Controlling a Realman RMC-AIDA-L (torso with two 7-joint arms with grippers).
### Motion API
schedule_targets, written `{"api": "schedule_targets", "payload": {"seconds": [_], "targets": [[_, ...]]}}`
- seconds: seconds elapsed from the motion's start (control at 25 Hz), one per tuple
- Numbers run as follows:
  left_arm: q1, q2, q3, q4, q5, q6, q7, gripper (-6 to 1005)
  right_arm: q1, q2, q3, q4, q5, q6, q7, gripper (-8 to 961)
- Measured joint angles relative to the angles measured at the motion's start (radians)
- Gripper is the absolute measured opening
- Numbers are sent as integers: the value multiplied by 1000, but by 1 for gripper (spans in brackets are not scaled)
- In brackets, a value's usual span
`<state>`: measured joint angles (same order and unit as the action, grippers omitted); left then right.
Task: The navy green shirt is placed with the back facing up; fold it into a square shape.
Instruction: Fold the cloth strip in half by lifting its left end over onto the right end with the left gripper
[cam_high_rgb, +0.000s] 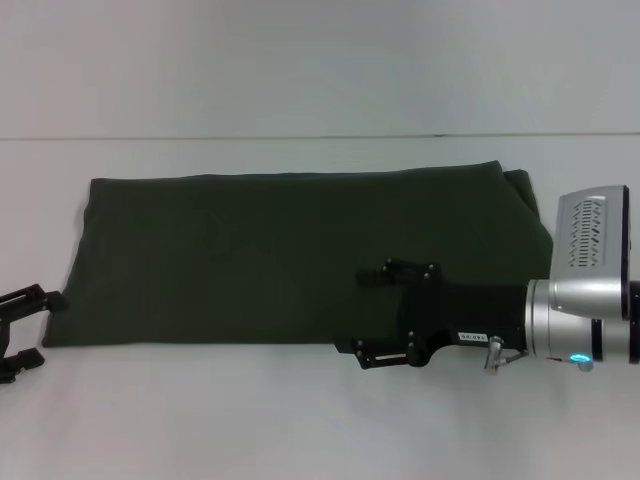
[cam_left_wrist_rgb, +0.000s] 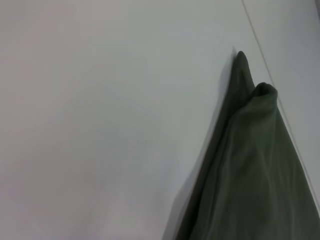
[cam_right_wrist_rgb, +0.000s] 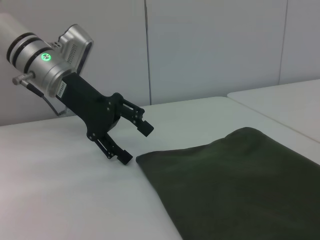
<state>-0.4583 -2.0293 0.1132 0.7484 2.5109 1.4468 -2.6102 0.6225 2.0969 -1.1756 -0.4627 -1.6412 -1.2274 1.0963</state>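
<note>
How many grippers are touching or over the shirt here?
2. The right gripper is open over the navy green shirt's near edge; the left gripper is open at its left end, contact unclear.

Matt olive cloth shirt (cam_high_rgb: 280, 255) on a smooth, matt white table (cam_high_rgb: 300, 420).

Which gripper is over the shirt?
The right gripper, fingers open, reaches over the navy green shirt at its near edge. The left gripper, also open, sits off the cloth's left end.
</note>
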Motion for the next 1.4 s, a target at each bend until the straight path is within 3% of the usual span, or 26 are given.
{"api": "schedule_targets", "payload": {"seconds": [0.96,1.4], "targets": [[-25,7,8,-41,0,-54,-43,887,-2,0,-1,7,0,-8,2,944],[-70,23,15,-97,0,-86,-42,852,-1,1,-1,7,0,-9,2,945]]}}
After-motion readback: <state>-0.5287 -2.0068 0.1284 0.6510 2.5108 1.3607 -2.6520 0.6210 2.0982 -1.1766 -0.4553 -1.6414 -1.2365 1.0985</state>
